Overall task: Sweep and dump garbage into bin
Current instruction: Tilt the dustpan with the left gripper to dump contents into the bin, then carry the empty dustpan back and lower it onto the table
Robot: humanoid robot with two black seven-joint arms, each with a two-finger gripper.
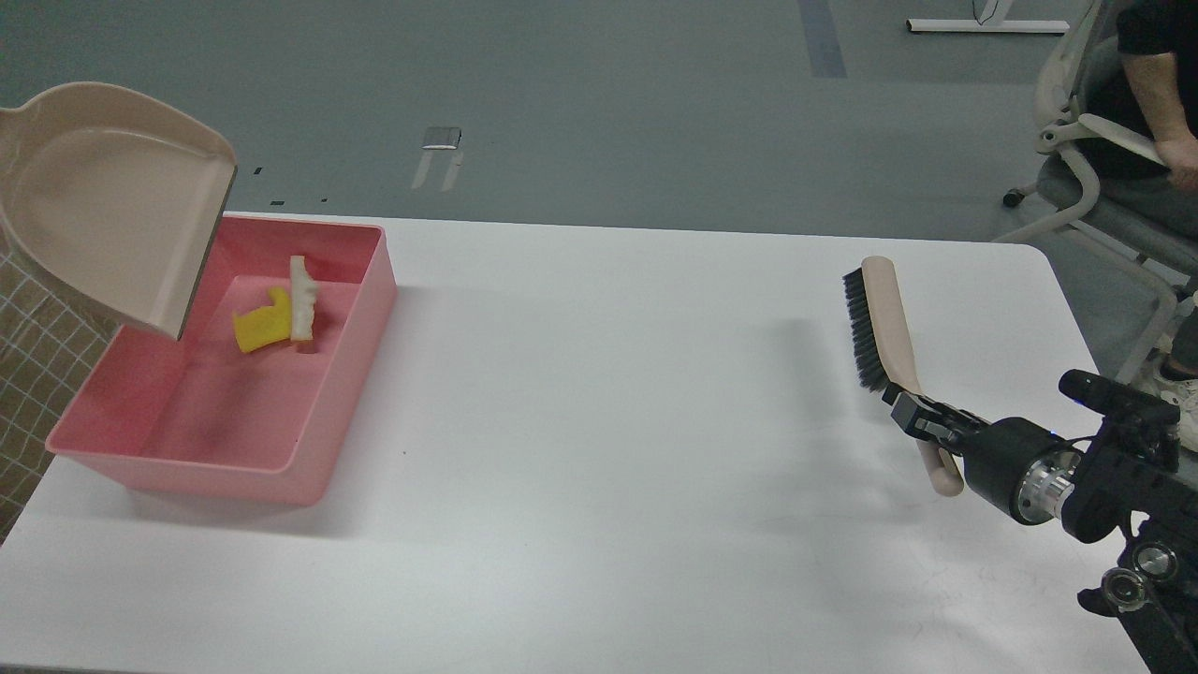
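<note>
Nearest, at the lower right, the right gripper [913,410] was clamped on the beige handle of a hand brush [880,323], whose black bristles faced left just above the white table [599,421]. Farther left sat the pink bin [351,374], and inside it, toward its far end, lay the yellow spongy chunk [260,328] touching the white bread wedge [303,300]. Above the bin's far left corner hung the tilted beige dustpan [103,197], mouth down over the bin; the left gripper was out of view.
</note>
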